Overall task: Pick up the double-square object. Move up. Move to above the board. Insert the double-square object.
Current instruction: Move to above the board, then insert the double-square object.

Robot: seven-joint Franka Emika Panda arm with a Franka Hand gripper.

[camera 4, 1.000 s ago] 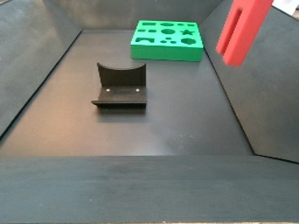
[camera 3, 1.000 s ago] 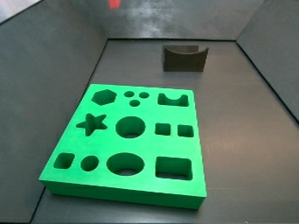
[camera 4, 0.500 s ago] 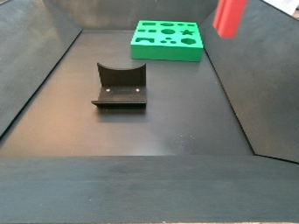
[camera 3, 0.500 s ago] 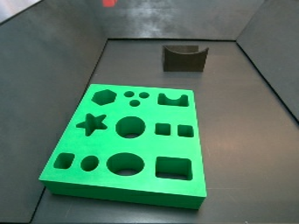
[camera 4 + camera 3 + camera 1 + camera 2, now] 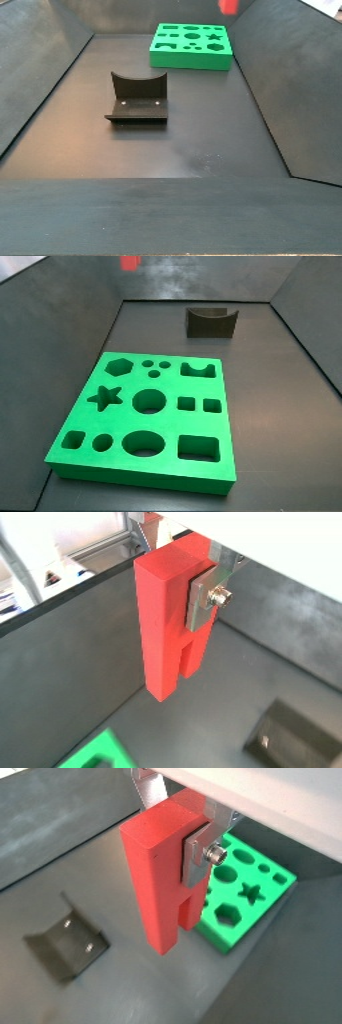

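My gripper (image 5: 171, 597) is shut on the double-square object (image 5: 163, 632), a tall red block hanging upright, its slotted two-prong end down. One silver finger (image 5: 203, 600) presses its side; the opposite finger is hidden behind it. Both wrist views show this grip (image 5: 167, 853). In both side views only a red tip shows at the upper edge (image 5: 130, 262) (image 5: 230, 6); the gripper itself is out of frame there. The green board (image 5: 134, 478) lies flat on the floor, far below and off to the side of the block (image 5: 211, 936), and shows in a side view (image 5: 187, 63).
The dark fixture (image 5: 138, 98) stands on the floor apart from the board; it also shows in a side view (image 5: 210, 321) and in both wrist views (image 5: 67, 946) (image 5: 287, 737). Sloping dark walls (image 5: 287, 90) enclose the floor.
The red block has risen with the gripper: in one side view it shrank from a large bar at the right to a tip at the upper edge.
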